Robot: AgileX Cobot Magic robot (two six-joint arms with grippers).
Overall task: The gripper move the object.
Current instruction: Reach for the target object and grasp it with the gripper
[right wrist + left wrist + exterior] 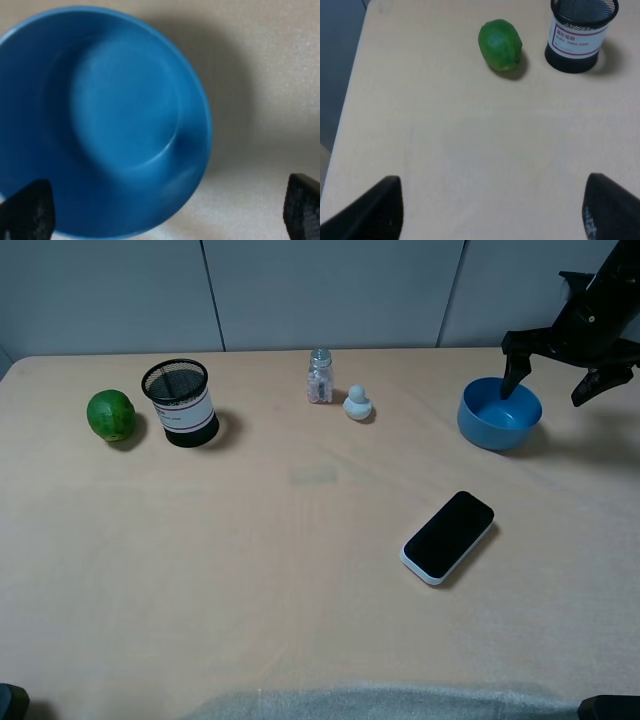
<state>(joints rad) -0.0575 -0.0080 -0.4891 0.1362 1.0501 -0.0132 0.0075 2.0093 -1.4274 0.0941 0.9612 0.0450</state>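
Blue plastic bowl sits at the surface's two o'clock, just under the right gripper, the nearer arm; its jaws stand wide, straddling the bowl's rim at three o'clock, not yet closed on it.

Right arm, black and jointed, reaches in over the far right corner of the table and slopes downward, wrist bent. Right gripper points down with its jaws spread to their widest, gripping nothing; the two dark fingers splay apart, the inner one hanging lower than the outer. In its wrist view only the two tips show, set well apart. Left gripper is held above the table, jaws likewise wide apart and gripping nothing, only its two dark fingertips visible
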